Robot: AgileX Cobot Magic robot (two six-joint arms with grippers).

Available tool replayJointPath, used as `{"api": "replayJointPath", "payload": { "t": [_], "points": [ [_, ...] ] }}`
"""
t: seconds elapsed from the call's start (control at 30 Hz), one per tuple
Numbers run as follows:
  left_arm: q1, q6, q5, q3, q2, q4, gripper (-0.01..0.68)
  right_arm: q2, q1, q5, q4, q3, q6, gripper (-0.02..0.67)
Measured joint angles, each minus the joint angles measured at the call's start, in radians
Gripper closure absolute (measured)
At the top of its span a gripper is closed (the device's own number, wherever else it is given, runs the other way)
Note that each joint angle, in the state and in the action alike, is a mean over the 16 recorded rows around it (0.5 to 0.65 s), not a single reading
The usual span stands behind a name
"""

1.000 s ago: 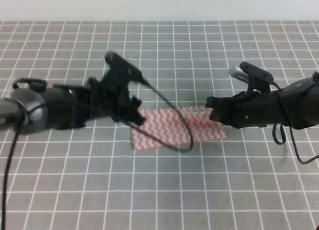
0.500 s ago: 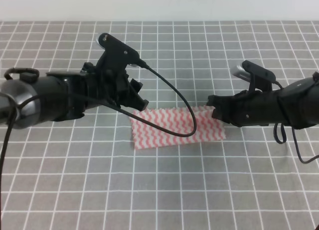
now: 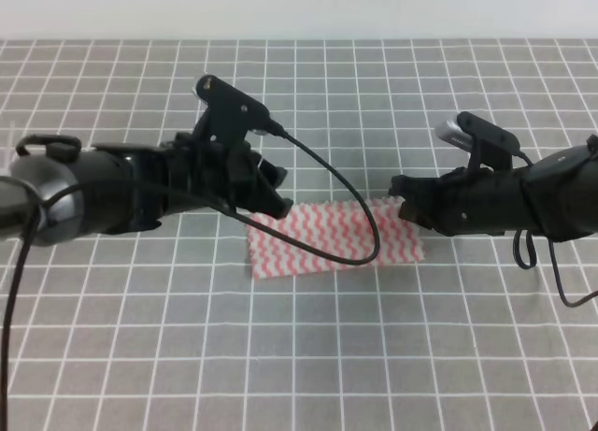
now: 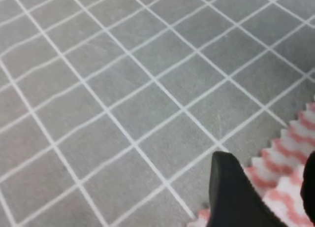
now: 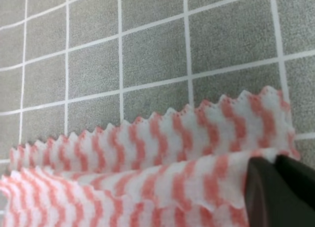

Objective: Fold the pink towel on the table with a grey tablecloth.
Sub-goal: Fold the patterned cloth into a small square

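Pink-and-white zigzag cloth is seen near the middle of the table with a grey tablecloth (image 3: pixel 374 356), lying as a wide, short band; this is the pink towel (image 3: pixel 318 244), and in the right wrist view two layers are visible, one jagged edge set back from the other, so a first fold is judged to be in place. The right gripper (image 3: pixel 404 205) is held at the towel's right end, and its dark fingertips (image 5: pixel 268 190) are seen pressed together over the upper layer's corner, so the cloth is taken to be pinched there, probably to carry that end across for a further fold. The left gripper (image 3: pixel 276 199) is positioned low over the towel's upper left corner, presumably to take a matching hold; one dark finger (image 4: pixel 231 192) is shown just beside the pinked edge with a gap to the other, so the jaws appear parted and nothing is grasped. The towel's surface looks thin, limp and lightly rumpled.
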Motion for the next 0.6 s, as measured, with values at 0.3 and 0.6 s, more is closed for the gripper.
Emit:
{"api": "replayJointPath", "payload": {
  "t": [0.3,0.6],
  "points": [
    [0.0,-0.011,0.098,0.008,0.063,0.002,0.482,-0.008,-0.001,-0.003,0.013,0.001,-0.001,0.664],
    [0.0,-0.013,0.15,0.008,0.108,0.003,0.539,-0.005,-0.001,0.0,0.023,0.0,-0.001,0.654]
  ]
}}
